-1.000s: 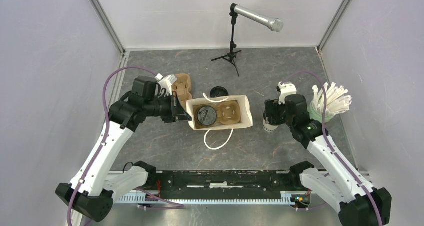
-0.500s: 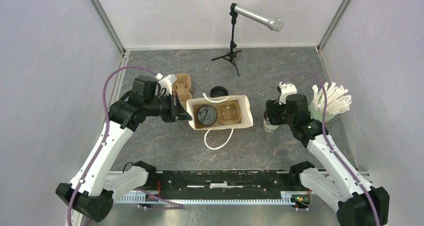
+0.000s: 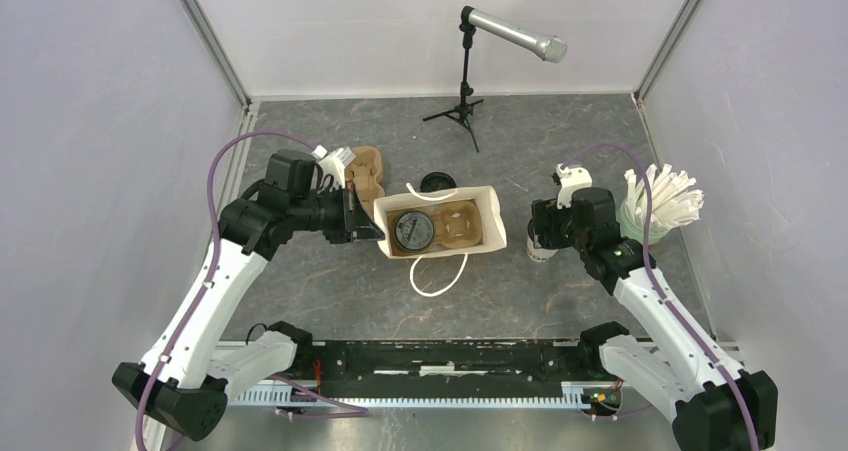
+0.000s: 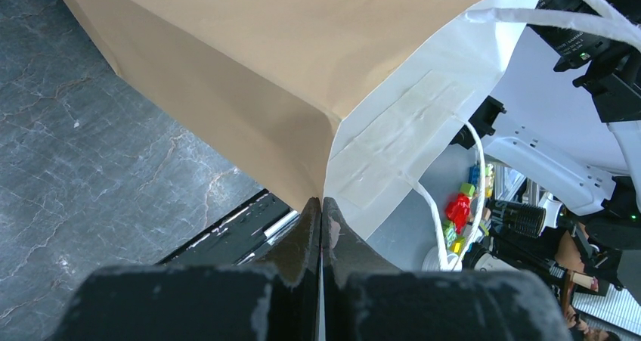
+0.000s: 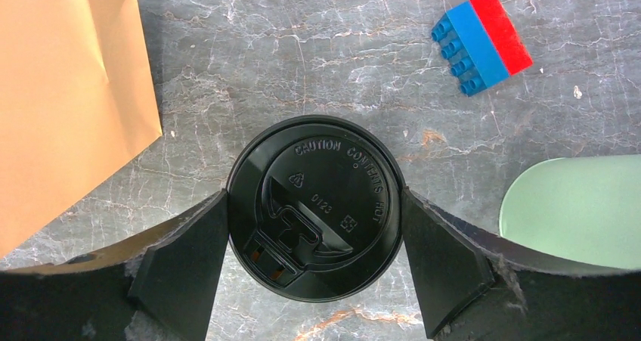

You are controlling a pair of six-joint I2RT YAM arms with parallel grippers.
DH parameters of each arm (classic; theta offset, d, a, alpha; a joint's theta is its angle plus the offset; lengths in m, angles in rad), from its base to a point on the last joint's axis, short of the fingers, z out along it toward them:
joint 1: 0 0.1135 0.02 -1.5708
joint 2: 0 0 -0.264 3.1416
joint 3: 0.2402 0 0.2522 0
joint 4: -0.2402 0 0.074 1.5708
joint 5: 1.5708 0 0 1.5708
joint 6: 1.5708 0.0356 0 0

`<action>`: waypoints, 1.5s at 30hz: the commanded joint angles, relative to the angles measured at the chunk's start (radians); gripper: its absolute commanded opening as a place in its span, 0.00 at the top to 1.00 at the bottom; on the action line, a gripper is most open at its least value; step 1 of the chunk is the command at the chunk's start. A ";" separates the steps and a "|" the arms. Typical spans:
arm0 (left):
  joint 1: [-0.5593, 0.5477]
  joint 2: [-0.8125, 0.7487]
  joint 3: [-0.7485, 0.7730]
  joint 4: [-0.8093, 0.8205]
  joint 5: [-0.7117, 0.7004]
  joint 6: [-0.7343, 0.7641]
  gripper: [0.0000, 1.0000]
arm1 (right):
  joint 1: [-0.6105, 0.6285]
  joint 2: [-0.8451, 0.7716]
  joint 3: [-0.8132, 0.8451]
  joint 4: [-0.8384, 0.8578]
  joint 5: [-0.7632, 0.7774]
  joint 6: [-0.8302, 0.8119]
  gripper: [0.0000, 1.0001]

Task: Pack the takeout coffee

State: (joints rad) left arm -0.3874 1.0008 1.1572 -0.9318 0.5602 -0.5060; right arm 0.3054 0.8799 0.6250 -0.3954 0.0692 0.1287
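- Takeout cup [image 5: 314,205]: stands upright on the desk [image 3: 330,291], lid on, right of the paper bag [image 3: 497,221] and just left of the green straw cup [image 3: 650,211].
- Right pincer [image 5: 314,209]: fingers [image 5: 185,261] meet the lid outline on both sides. I read that as gripping the cup. Contact with the cup wall is hidden under the lid.
- Packed cup [image 3: 411,230]: sits in the left slot of the carrier [image 3: 460,223] inside the bag. The right slot is bare.
- Left pincer [image 4: 321,205]: closed, pinching the bag's left edge, so the mouth is held open.
- Step, as I judge it: grasp of the second cup, lift not begun.
- Next move needs a straight lift that clears the bag's right wall, a leftward carry over the open slot, then a vertical drop into it. Keep the cup level, since the lid is only pressed on.
- Risk: the cup could clip the bag rim or the handle loop [image 3: 437,276]. The left hold should stay put.
- Also on the desk: a blue-red brick [image 5: 481,41] beyond the cup, a spare carrier [image 3: 367,166] at far left, and a loose lid [image 3: 437,182] behind the bag.
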 commanded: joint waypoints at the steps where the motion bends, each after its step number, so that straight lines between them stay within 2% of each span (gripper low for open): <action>1: 0.005 0.001 0.044 0.034 0.029 0.041 0.98 | -0.005 0.006 -0.013 -0.001 0.001 -0.018 0.16; 7: 0.004 0.005 0.048 0.034 0.027 0.031 0.98 | -0.005 -0.004 0.018 -0.026 0.006 -0.037 0.23; 17: 0.005 0.010 0.043 0.037 0.037 0.013 0.98 | -0.005 0.043 0.335 -0.189 -0.005 -0.175 0.26; 21: 0.005 0.016 0.041 0.034 0.035 0.006 0.98 | -0.005 0.065 0.479 -0.262 -0.067 -0.214 0.28; 27: 0.005 0.019 0.052 0.033 0.029 -0.003 0.98 | 0.000 0.113 0.749 -0.379 -0.267 -0.275 0.29; 33: 0.006 0.030 0.065 0.029 0.020 -0.008 0.98 | 0.062 0.137 0.922 -0.440 -0.373 -0.261 0.30; 35: 0.007 0.032 0.074 0.024 0.020 -0.011 0.98 | 0.084 0.138 0.943 -0.444 -0.401 -0.246 0.31; 39: 0.007 0.034 0.083 0.017 0.007 0.005 0.98 | 0.129 0.091 0.872 -0.373 -0.475 -0.227 0.31; 45: 0.006 0.042 0.088 0.036 0.003 0.005 0.98 | 0.169 0.096 0.956 -0.370 -0.487 -0.197 0.32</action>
State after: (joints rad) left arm -0.3874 1.0389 1.2018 -0.9337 0.5526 -0.5072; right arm 0.4576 0.9810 1.5139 -0.8051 -0.3656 -0.1040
